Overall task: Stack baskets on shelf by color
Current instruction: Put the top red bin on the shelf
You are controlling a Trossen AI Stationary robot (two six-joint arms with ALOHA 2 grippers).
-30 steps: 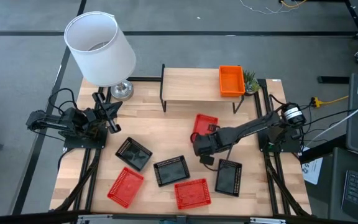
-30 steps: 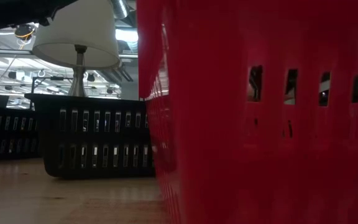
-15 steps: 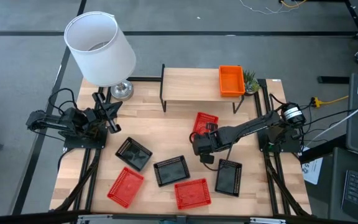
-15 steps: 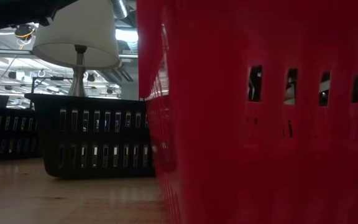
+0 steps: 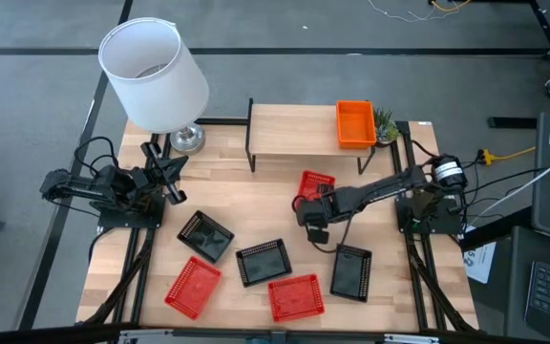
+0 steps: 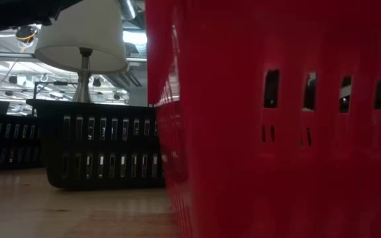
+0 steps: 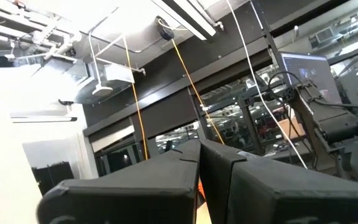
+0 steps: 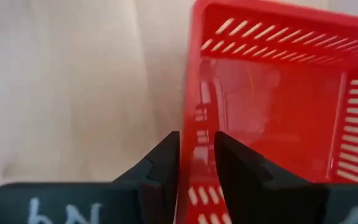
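The only writing that shows is some pale marks on the right tool's fingers (image 8: 166, 168) in the right wrist view, and they cannot be read.

The right tool (image 5: 315, 212) is at the middle of the surface (image 5: 227, 196), in front of the shelf (image 5: 299, 132). Its two fingers are open around the wall of a red basket (image 5: 315, 186), one finger inside the wall and one outside. This basket lies just in front of the shelf with its long axis pointing roughly toward the shelf, a little tilted; the arm covers its near end.

An orange basket (image 5: 354, 123) stands on the right end of the shelf, long axis from front to back. It may be more than one basket stacked, but this cannot be told.

On the surface lie three black baskets (image 5: 205, 234) (image 5: 263, 261) (image 5: 351, 271) and two more red baskets (image 5: 193, 286) (image 5: 295, 296), each turned a different way.

In the low view a red basket wall fills most of the picture and hides the shelf.

The left tool (image 5: 167, 177) waits at the left edge, near a lamp (image 5: 155, 75); its fingers are together.
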